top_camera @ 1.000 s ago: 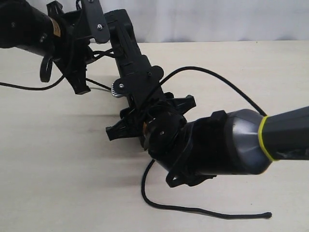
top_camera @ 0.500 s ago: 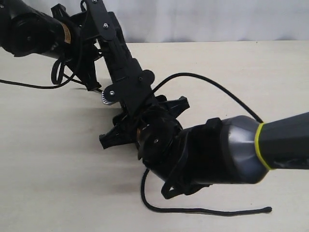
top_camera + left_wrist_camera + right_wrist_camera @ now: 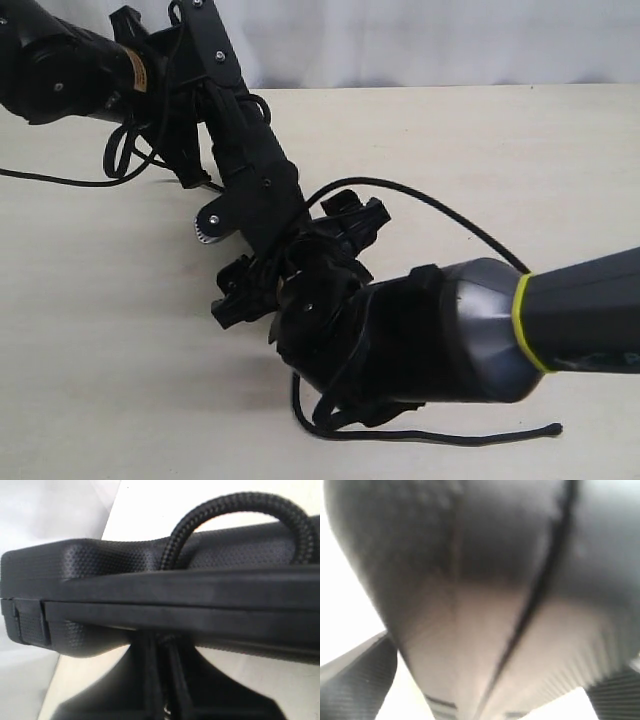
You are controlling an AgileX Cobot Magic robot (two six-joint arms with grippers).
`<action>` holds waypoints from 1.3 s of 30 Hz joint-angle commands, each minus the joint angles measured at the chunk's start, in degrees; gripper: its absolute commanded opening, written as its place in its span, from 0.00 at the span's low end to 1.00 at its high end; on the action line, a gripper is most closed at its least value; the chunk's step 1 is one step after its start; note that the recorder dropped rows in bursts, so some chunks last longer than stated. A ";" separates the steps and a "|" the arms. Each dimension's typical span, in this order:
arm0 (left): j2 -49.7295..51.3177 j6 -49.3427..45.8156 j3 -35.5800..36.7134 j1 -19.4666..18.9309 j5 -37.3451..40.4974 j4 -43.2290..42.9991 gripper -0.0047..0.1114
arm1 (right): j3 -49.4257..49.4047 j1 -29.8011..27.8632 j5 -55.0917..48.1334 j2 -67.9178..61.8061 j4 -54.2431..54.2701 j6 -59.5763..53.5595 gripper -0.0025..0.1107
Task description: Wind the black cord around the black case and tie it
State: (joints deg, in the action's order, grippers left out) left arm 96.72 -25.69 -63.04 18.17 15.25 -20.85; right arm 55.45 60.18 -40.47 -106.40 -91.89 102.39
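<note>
In the exterior view the black case is held up off the table, slanting from upper left down to the middle. My left gripper is shut on its upper end. Up close, the left wrist view shows the textured case edge-on above my closed left gripper, and the black cord loops over its top. The cord hangs down from the case, and its free tail lies at the front. My right gripper is at the case's lower end. Its fingers stand wide apart on either side of the blurred case.
The pale table ends at a white wall behind. A thin smooth black cable trails off the left arm across the table. A small silver knurled knob shows beside the case's lower end. The bulky right arm fills the lower right.
The case has swung more upright, its lower end shifting left and down. The right arm followed, moving left and lower. The right arm's cable arc has sunk, and the cord tail's curl has slipped partly under the arm.
</note>
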 commanded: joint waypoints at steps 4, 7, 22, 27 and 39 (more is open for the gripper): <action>-0.03 0.01 0.41 0.54 -0.75 0.51 0.04 | -0.20 -0.06 4.53 5.89 9.83 -8.86 0.81; -0.03 0.01 0.41 0.54 -0.75 0.51 0.04 | -0.20 -0.06 4.66 8.30 17.48 -16.09 0.81; -0.03 0.01 0.41 0.54 -0.97 0.41 0.04 | -0.20 3.27 6.13 22.80 44.33 -45.68 0.81; -0.03 0.01 0.41 0.54 -0.97 0.41 0.04 | -0.20 1.41 6.22 29.74 52.12 -54.30 0.80; -0.03 0.01 0.41 0.54 -1.09 0.53 0.04 | 20.03 -37.60 -3.55 18.88 125.02 -118.75 0.48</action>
State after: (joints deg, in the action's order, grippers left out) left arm 96.72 -25.79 -63.04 18.17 15.03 -20.85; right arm 69.20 28.10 -35.84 -81.54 11.51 5.41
